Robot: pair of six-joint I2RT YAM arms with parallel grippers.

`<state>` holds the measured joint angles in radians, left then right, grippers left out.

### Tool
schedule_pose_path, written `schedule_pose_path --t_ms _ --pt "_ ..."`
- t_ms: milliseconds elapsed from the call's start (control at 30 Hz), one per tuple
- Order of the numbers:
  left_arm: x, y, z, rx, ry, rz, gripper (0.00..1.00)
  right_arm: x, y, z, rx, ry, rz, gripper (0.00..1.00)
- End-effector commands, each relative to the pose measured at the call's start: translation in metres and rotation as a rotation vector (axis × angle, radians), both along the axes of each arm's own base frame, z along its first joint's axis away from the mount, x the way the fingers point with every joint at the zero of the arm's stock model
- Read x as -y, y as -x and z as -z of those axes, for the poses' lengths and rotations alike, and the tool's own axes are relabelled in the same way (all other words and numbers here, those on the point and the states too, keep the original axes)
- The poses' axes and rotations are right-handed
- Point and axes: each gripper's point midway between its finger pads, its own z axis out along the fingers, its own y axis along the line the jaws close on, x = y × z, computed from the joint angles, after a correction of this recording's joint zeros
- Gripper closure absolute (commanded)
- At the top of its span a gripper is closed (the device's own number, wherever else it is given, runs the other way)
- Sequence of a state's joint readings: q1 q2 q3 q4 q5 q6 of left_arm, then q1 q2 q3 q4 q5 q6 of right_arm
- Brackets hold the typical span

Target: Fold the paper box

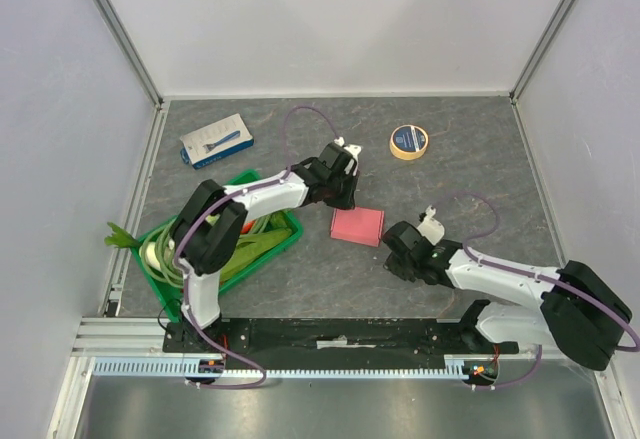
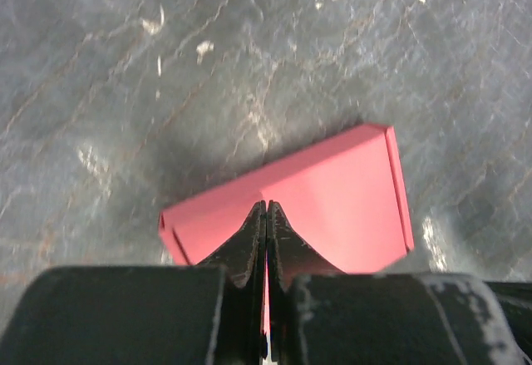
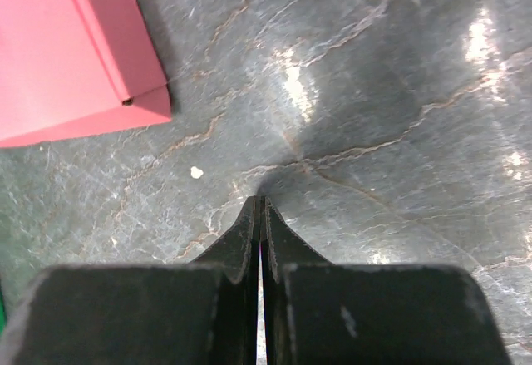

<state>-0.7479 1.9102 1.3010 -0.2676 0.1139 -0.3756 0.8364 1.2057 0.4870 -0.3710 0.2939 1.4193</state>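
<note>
The pink paper box (image 1: 358, 226) lies flat on the grey table between the two arms, its flaps folded in. My left gripper (image 1: 345, 199) is shut just behind the box's far left edge. In the left wrist view its tips (image 2: 267, 205) hover over the near part of the paper box (image 2: 332, 190), and I cannot tell if they touch it. My right gripper (image 1: 390, 255) is shut, low over bare table just right of the box. In the right wrist view its tips (image 3: 260, 200) point at the table, with the paper box (image 3: 58, 57) apart at the upper left.
A green crate (image 1: 287, 244) of vegetables sits at the left under the left arm. A blue-and-white flat package (image 1: 216, 140) lies at the back left. A roll of tape (image 1: 409, 142) lies at the back right. Walls enclose the table on three sides.
</note>
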Motion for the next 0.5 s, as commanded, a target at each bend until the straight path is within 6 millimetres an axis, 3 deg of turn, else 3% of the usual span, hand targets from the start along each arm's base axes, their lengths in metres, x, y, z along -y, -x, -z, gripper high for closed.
schedule_pose_path --t_ms 0,67,100,233,367,467 --pt "0.016 -0.015 0.019 0.026 -0.025 0.078 0.98 0.022 0.000 0.008 -0.014 0.017 0.154 1.00" --pt "0.026 -0.025 0.022 0.038 -0.041 0.104 0.98 0.018 -0.006 0.009 -0.007 -0.007 0.185 1.00" --pt "0.024 -0.029 0.039 0.021 -0.076 0.102 0.98 0.013 -0.006 0.009 -0.018 -0.028 0.178 1.00" --pt "0.026 -0.034 0.056 0.008 -0.110 0.114 0.98 -0.004 -0.016 0.007 -0.032 -0.064 0.167 1.00" --pt "0.019 -0.023 0.060 -0.001 -0.129 0.097 0.98 -0.001 -0.024 0.009 -0.031 -0.089 0.225 1.00" --pt "0.010 -0.004 0.046 -0.016 -0.094 0.078 0.98 0.016 -0.027 0.010 -0.023 -0.055 0.250 1.00"
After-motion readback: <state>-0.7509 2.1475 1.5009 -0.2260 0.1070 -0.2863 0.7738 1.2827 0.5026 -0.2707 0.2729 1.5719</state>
